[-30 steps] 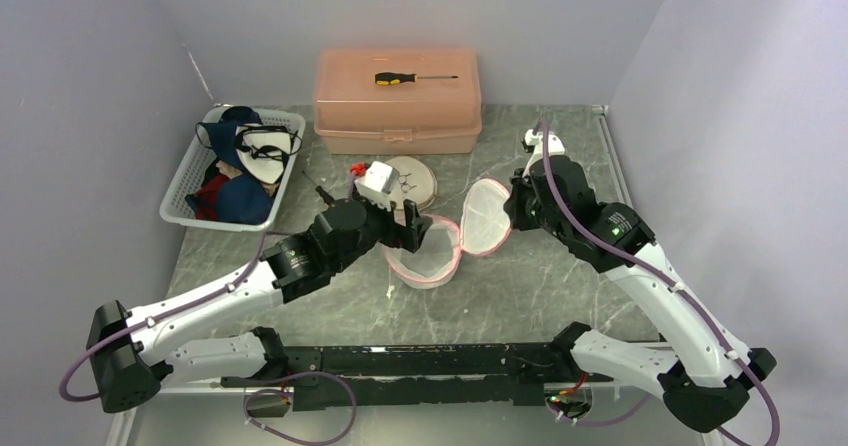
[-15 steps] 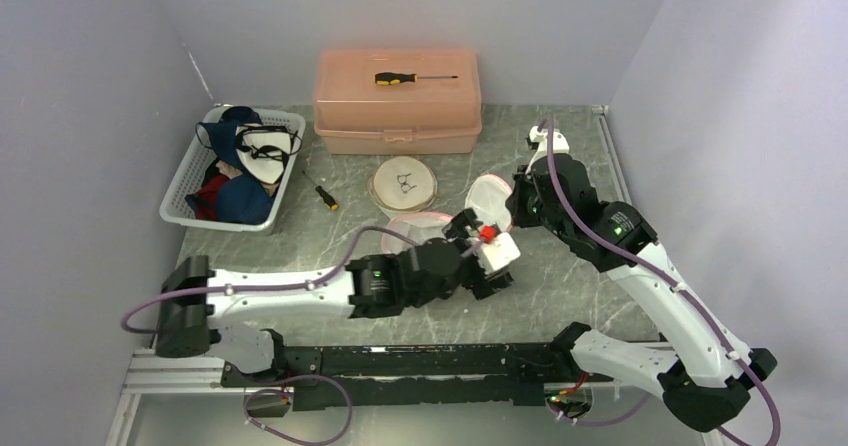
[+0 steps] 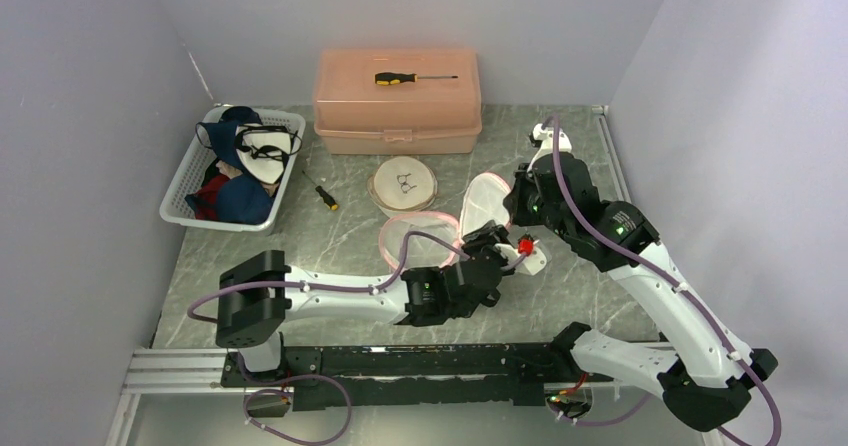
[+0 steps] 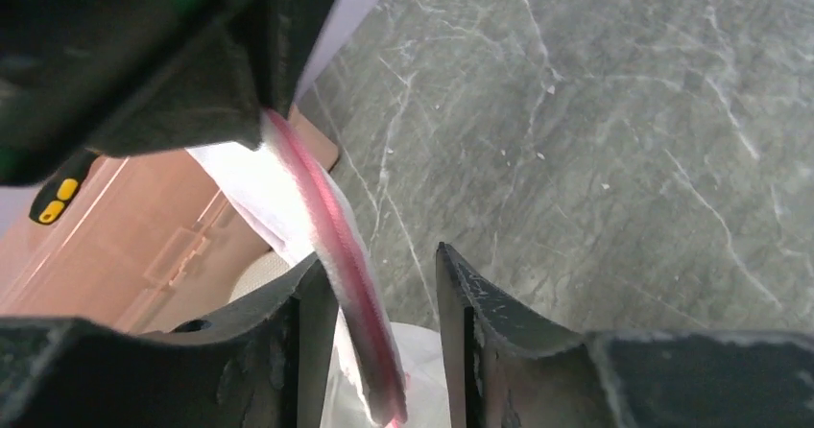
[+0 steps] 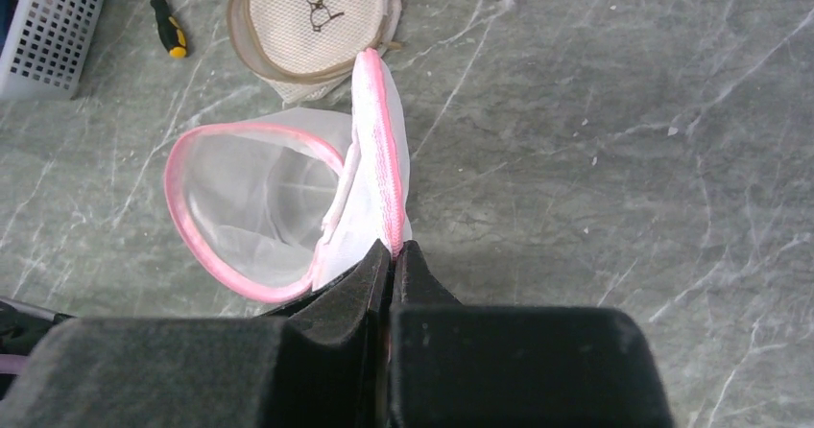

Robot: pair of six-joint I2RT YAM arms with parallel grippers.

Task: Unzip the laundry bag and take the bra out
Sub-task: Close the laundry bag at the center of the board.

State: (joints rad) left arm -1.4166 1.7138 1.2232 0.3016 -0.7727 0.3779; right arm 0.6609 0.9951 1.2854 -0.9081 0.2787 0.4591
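The laundry bag (image 3: 420, 238) is a white mesh pouch with a pink zipper rim, lying unzipped in the middle of the table. Its lid flap (image 3: 486, 201) stands upright, and my right gripper (image 3: 513, 206) is shut on the flap's pink rim (image 5: 380, 130). My left gripper (image 3: 493, 240) reaches in from the near side just below the flap. In the left wrist view its jaws straddle the pink rim (image 4: 326, 207); the rim rests against one finger (image 4: 305, 332) with a gap to the other. The open lower half (image 5: 259, 198) looks empty, and I see no bra inside it.
A beige round mesh bag (image 3: 404, 183) with a bra icon lies behind the pink one. A small screwdriver (image 3: 326, 197) lies left of it. A pink toolbox (image 3: 397, 106) carrying another screwdriver (image 3: 413, 77) stands at the back. A white basket (image 3: 172, 206) of garments stands at far left.
My left arm has swung from the left of the bag across its front to the raised flap, and its jaws have narrowed around the pink rim. The right gripper kept its hold.
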